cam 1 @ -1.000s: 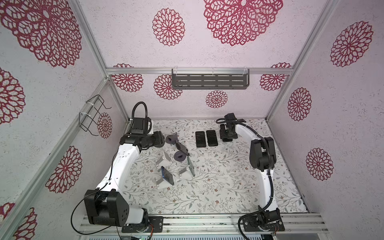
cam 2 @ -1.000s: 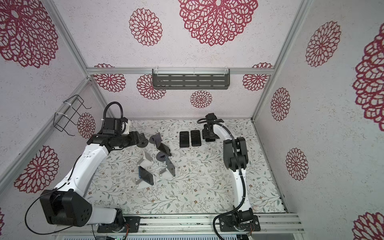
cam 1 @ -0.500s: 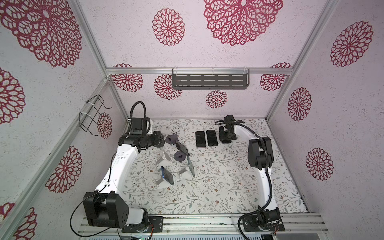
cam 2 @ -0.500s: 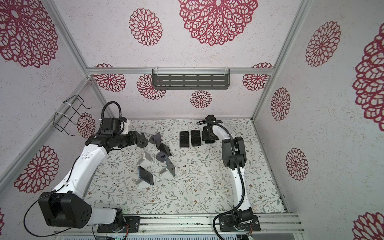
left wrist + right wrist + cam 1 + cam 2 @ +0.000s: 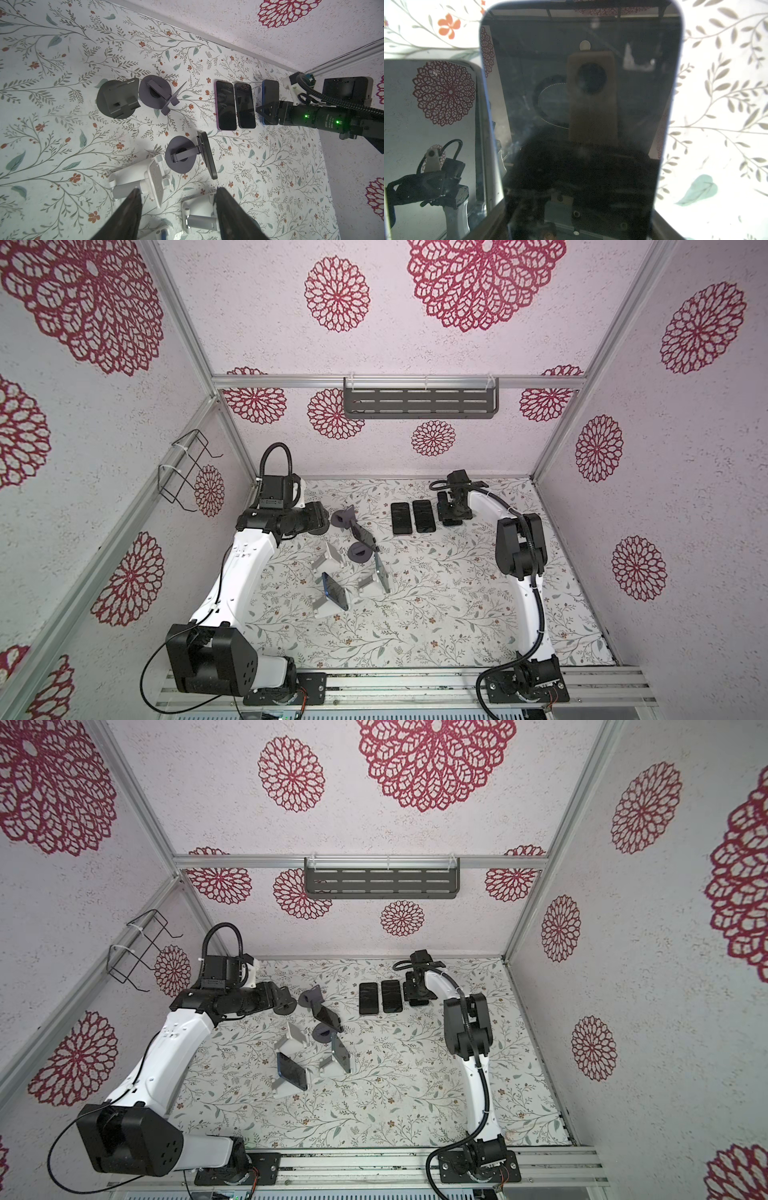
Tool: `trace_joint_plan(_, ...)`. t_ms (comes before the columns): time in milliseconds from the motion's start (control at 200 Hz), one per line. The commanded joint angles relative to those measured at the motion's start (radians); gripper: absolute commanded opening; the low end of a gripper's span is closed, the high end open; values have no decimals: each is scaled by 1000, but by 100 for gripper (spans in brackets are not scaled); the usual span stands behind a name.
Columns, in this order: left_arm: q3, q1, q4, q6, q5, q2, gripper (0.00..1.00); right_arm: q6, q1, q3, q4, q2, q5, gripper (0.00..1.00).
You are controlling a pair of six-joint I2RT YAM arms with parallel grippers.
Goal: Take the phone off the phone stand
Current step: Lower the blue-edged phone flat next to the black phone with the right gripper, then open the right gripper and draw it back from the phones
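Note:
Three phones still sit on stands mid-table: a dark phone [image 5: 365, 536] on a round dark phone stand [image 5: 360, 552], a blue phone [image 5: 336, 592] on a white stand [image 5: 326, 608], and a grey phone [image 5: 381, 572] on another white stand [image 5: 368, 584]. My right gripper [image 5: 451, 512] is at the back, shut on a blue-edged phone [image 5: 581, 93] that lies flat on the table, its fingers [image 5: 668, 226] against both long sides. My left gripper [image 5: 177, 188] hangs open and empty near the dark stands, by the left wall.
Two phones [image 5: 402, 517] [image 5: 424, 516] lie flat side by side, just left of the held one. Two empty dark stands [image 5: 118, 101] [image 5: 154, 92] and an empty white stand [image 5: 153, 182] stand close together. A wire basket [image 5: 187, 472] and grey shelf [image 5: 419, 402] hang on the walls.
My right gripper has shifted a little toward the front and lower with the phone, beside the two flat phones. The left arm has barely moved.

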Motion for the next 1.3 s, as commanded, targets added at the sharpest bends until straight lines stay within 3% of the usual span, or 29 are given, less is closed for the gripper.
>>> trace_joint_plan(0, -7, 10, 16, 13, 6, -6, 61, 5, 5, -34, -11, -31, -14, 77)
trace_joint_plan(290, -7, 11, 14, 13, 9, -4, 60, 20, 4, -67, 6, -42, -15, 79)
trace_joint_plan(545, -6, 17, 14, 11, 16, -4, 60, 22, 5, -93, 9, -55, -26, 74)
trace_joint_plan(1056, -5, 19, 10, 9, 22, 12, 60, 74, 9, -138, 46, -80, -107, 73)
trace_joint_plan(1296, -5, 19, 9, 11, 22, 16, 62, 72, 13, -154, 39, -99, -86, 78)
